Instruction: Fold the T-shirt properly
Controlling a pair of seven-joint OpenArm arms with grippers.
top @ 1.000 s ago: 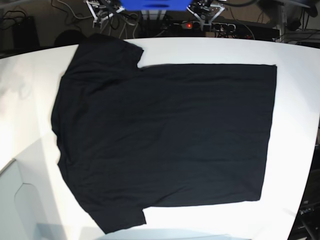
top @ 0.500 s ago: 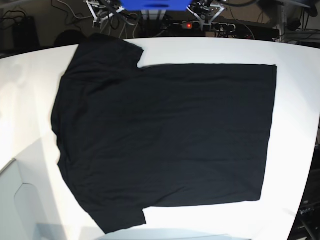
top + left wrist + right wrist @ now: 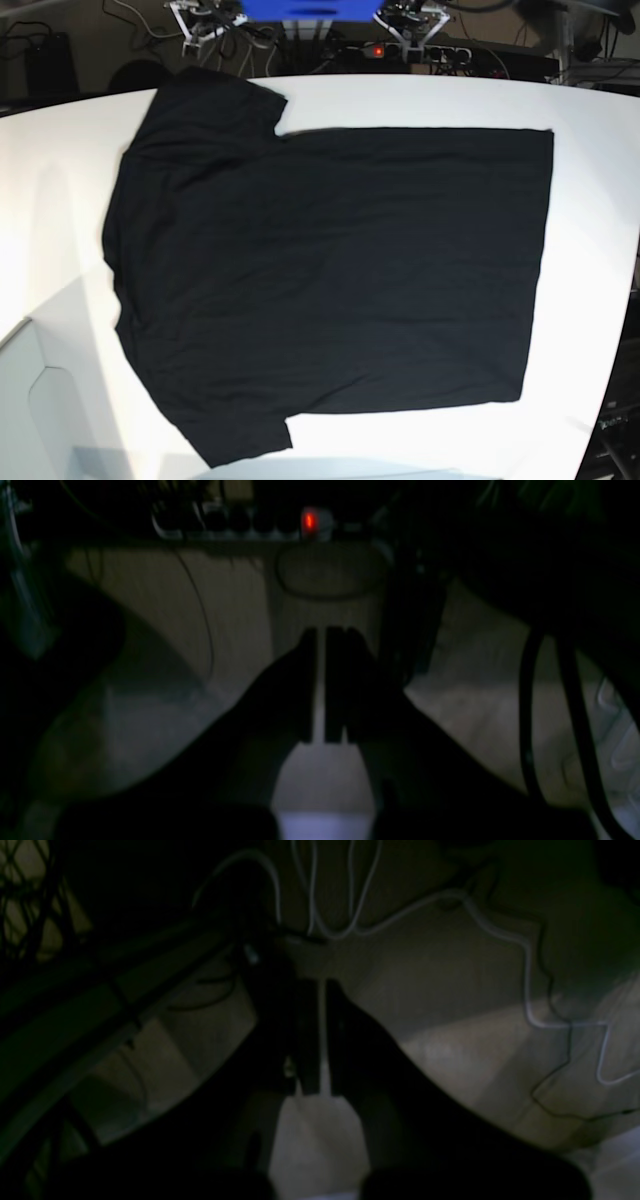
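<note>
The black T-shirt (image 3: 330,270) lies spread flat on the white table (image 3: 590,230) in the base view. Its collar end is at the left, its hem at the right, and one sleeve points to the far edge, the other to the near edge. Both arms sit behind the table's far edge, well away from the cloth. My left gripper (image 3: 321,630) is shut with nothing in it, over dim floor. My right gripper (image 3: 322,982) is likewise shut and holds nothing. The T-shirt does not show in either wrist view.
A power strip with a red light (image 3: 378,50) and loose cables (image 3: 350,915) lie behind the table. A blue box (image 3: 295,8) sits between the arm mounts (image 3: 205,18). A pale grey panel (image 3: 40,400) stands at the near left corner.
</note>
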